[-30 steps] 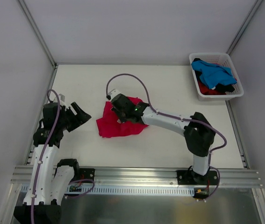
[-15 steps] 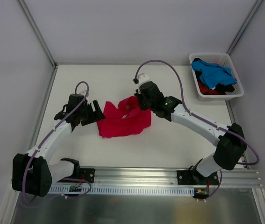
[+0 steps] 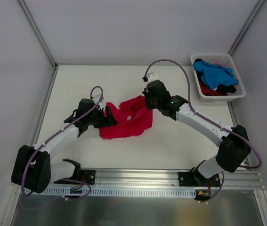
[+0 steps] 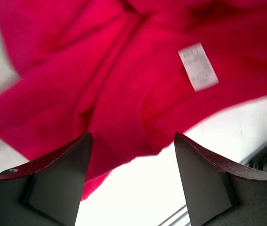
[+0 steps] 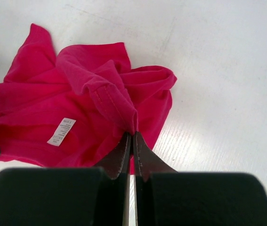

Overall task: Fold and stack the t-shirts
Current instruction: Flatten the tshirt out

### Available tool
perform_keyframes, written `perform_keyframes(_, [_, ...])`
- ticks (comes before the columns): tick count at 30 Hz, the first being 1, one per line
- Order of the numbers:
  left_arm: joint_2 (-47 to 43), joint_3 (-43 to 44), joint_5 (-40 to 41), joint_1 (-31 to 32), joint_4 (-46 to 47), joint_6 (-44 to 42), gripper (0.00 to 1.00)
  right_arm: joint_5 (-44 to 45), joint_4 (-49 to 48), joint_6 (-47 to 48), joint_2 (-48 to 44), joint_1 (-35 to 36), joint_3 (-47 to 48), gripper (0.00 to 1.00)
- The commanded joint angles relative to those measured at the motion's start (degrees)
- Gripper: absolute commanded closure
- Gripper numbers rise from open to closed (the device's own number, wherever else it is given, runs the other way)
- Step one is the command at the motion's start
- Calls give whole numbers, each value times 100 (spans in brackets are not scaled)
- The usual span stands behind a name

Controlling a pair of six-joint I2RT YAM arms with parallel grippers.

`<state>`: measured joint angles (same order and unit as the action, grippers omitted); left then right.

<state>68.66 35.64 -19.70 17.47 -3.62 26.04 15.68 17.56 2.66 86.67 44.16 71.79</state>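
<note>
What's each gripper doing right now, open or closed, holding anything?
Left gripper: open, at the red t-shirt's edge, gripping nothing.
Right gripper: shut on a fold of the red t-shirt.

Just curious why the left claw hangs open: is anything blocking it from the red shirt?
Nothing visible. The open left gripper is at the edge of the red t-shirt, only cloth and table between its fingers. The right gripper pinches a fold.

The top camera looks steeply down from above and behind the arm bases over the whole table (image 3: 180, 141), while each wrist camera peers close past the left gripper (image 4: 132, 137) or right gripper (image 5: 132, 135) at the crimson t-shirt (image 3: 128, 120), whose white label (image 4: 198, 66) both show.
</note>
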Motion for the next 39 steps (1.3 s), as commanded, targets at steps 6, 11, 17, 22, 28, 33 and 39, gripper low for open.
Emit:
perform_keyframes(6, [-223,-593,108,292,335,-20,33,-188,124,-178,156,-224,564,100])
perform_keyframes(11, [50,-558,-25,432,1028,24,80,-189,177,-160,306,-233,810,100])
perform_keyframes(17, [-106,-435,160,705,1179,-91,100,-162,458,-64,570,-303,1415,100])
perform_keyframes(22, [-1670,906,975,705,-37,-476,100,-511,1010,253,991,-610,2863,100])
perform_keyframes(28, [-1392,4942,2408,520,-1974,-2408,100,-2152,1474,122,3038,-866,7617,100])
perform_keyframes(33, [-1277,6701,1886,529,-2686,-3025,100,-2395,-148,-907,2487,-970,6920,100])
perform_keyframes(39, [-1179,4469,257,984,-2760,-1756,100,-2447,335,-496,1906,-1716,5067,100])
